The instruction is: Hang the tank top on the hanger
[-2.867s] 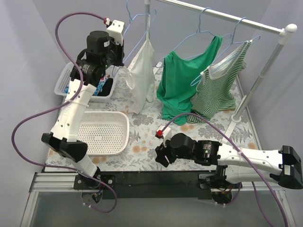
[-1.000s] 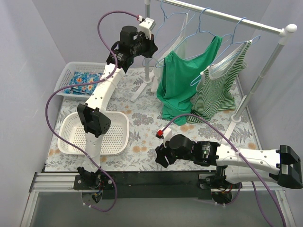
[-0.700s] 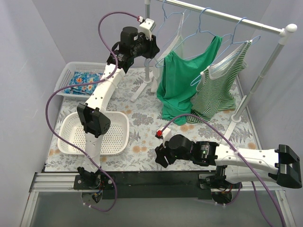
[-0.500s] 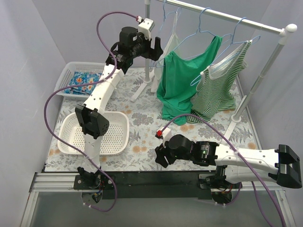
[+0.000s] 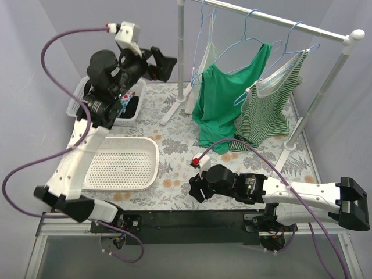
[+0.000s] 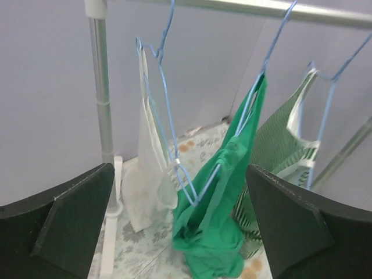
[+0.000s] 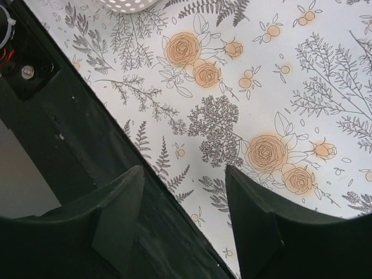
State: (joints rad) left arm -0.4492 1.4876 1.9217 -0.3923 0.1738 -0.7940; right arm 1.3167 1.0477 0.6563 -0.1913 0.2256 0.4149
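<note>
- Far basket (image 5: 77, 99) holds dark clothing (image 5: 131, 106), partly hidden.
- Tank top (image 6: 146, 186) hangs on hanger (image 6: 168, 113).
- Left gripper (image 5: 161, 62) gapes wide, right gripper (image 7: 183, 203) parted; both hold nothing.

White arm links (image 5: 78, 154), black joints (image 5: 107, 70), purple cables (image 5: 75, 32); left gripper (image 6: 180, 171) and right gripper (image 7: 183, 171) black.
</note>
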